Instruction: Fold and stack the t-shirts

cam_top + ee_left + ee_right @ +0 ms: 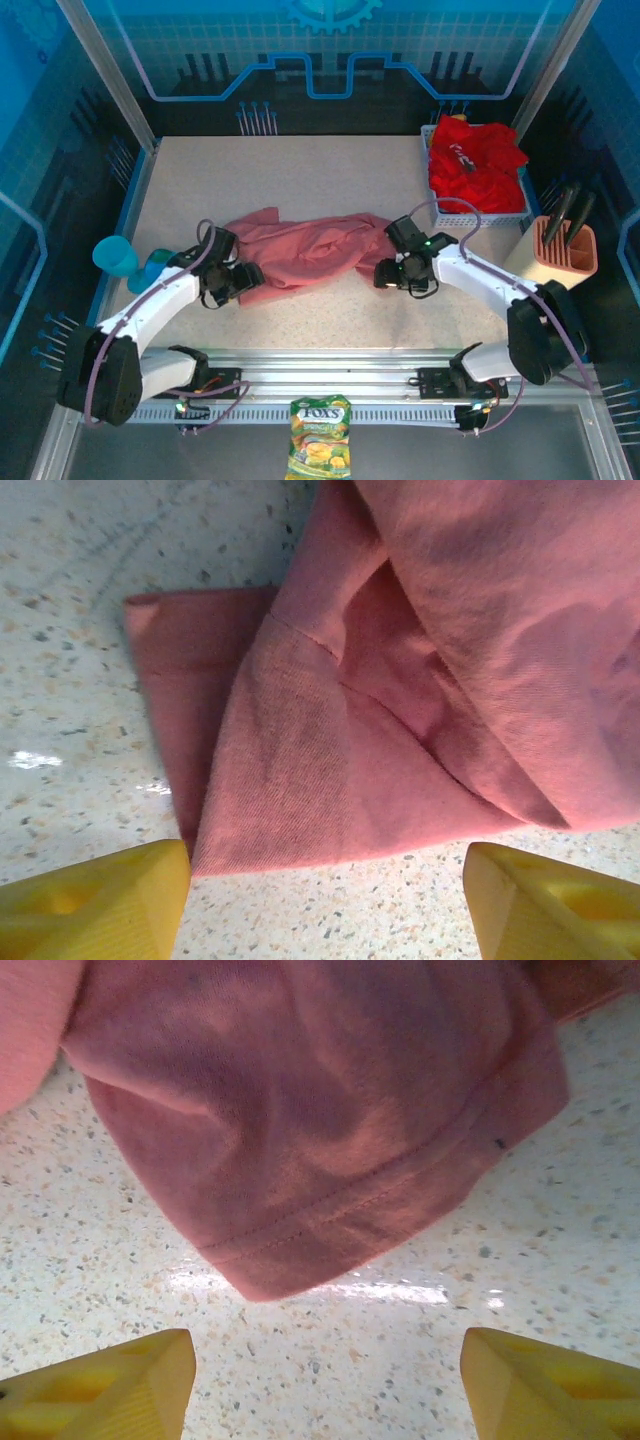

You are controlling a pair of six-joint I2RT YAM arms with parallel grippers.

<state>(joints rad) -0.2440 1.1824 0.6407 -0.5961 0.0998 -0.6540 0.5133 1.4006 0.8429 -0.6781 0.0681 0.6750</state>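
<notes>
A faded salmon-pink t-shirt (310, 245) lies crumpled across the middle of the table. My left gripper (240, 280) sits at its left end, open, yellow fingers (95, 905) spread with the cloth's edge reaching between them. My right gripper (392, 272) is at the shirt's right end, also open, its fingertips (545, 1385) apart with speckled tabletop between them and the stitched hem (320, 1220) just ahead. Bright red t-shirts (475, 160) are heaped in the white mesh basket (470, 213) at the back right; one shows a small white print.
A teal cup (115, 257) stands at the left table edge beside my left arm. A salmon-coloured holder (565, 250) with dark utensils stands at the right, in front of the basket. A candy bag (319, 437) lies below the front rail.
</notes>
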